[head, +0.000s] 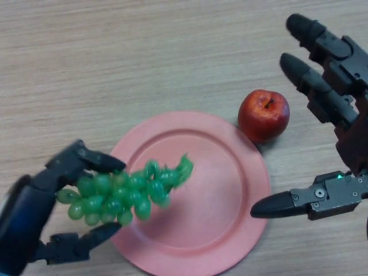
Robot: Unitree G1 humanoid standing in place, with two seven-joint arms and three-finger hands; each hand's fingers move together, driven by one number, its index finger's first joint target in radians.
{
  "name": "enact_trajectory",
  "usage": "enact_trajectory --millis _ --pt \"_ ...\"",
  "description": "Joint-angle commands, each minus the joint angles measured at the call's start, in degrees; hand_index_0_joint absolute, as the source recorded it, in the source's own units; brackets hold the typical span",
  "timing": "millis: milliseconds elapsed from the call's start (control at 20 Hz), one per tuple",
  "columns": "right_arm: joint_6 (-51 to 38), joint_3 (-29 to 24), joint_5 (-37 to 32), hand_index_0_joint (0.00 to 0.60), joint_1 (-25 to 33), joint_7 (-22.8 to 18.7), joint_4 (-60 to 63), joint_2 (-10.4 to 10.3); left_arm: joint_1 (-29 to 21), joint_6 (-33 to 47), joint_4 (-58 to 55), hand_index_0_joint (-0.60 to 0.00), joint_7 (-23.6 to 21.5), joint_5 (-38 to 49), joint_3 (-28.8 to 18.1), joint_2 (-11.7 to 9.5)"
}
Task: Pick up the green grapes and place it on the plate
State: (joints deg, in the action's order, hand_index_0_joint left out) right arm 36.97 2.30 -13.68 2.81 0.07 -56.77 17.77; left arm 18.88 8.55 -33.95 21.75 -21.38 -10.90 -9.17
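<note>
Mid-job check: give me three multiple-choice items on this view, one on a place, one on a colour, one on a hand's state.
1. The apple sits:
A. on the plate
B. beside the plate's upper right rim
C. in the right hand

2. The plate is:
A. pink
B. blue
C. white

3. The left hand is:
A. open, holding nothing
B. shut on the green grapes
C. flat on the table

Answers:
1 B, it rests on the table at the rim.
2 A, plainly pink.
3 B, fingers curl round the bunch; the right hand is open.
</note>
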Motion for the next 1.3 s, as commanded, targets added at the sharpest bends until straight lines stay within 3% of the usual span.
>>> enact_trajectory --millis 50,100,150,200,400,550,600,750,850,1100,1300 --pt "-9.8 -1.0 -1.5 0.000 1.0 -1.0 -3.2 1.3 -0.6 9.0 -2.6 -0.400 -4.9 2.0 -1.1 -1.7" --pt "-9.7 -0.8 -1.2 0.000 1.0 -1.0 -3.2 1.2 -0.9 8.9 -2.1 -0.250 -5.2 2.0 -0.8 -1.7" --pt "-9.6 -0.6 -0.9 0.000 1.0 -0.9 -3.2 1.2 -1.2 8.6 -1.7 -0.150 -5.4 2.0 -0.6 -1.7" --pt "-8.7 0.0 -0.3 0.000 1.5 -0.9 -3.2 1.2 -2.5 8.0 -0.2 -0.007 -6.1 -0.7 -0.7 -1.7" --pt "-6.6 0.5 -0.1 0.000 3.0 -1.0 -3.2 1.1 -3.3 5.7 -2.6 0.000 -4.3 -1.6 -2.0 -2.0" --pt "-5.2 0.7 0.1 0.000 4.1 -0.8 -3.2 0.7 -4.5 2.3 -6.7 0.000 -0.9 6.4 -4.3 -2.0" --pt "-4.8 0.7 0.4 0.000 4.6 -0.6 -3.2 0.3 -6.3 0.2 -8.1 0.000 0.8 11.9 -6.3 -2.5" --pt "-4.0 -0.4 -0.1 0.000 6.8 -0.5 -3.2 -0.1 -11.7 -4.0 -9.3 0.000 2.3 17.5 -9.4 -5.0" --pt "-3.2 -1.0 0.2 0.000 8.9 -0.7 -3.2 -1.1 -15.6 -11.9 -12.9 0.000 2.4 24.9 -11.5 -6.9" --pt "-0.5 -1.2 5.1 0.000 11.8 1.3 -2.5 -3.3 -20.9 -25.9 -17.6 0.000 -4.1 41.9 -15.8 -10.5" --pt "0.4 -1.2 5.7 0.000 12.7 1.4 -2.5 -4.8 -19.8 -28.3 -18.8 0.000 -6.5 50.1 -15.7 -10.0"
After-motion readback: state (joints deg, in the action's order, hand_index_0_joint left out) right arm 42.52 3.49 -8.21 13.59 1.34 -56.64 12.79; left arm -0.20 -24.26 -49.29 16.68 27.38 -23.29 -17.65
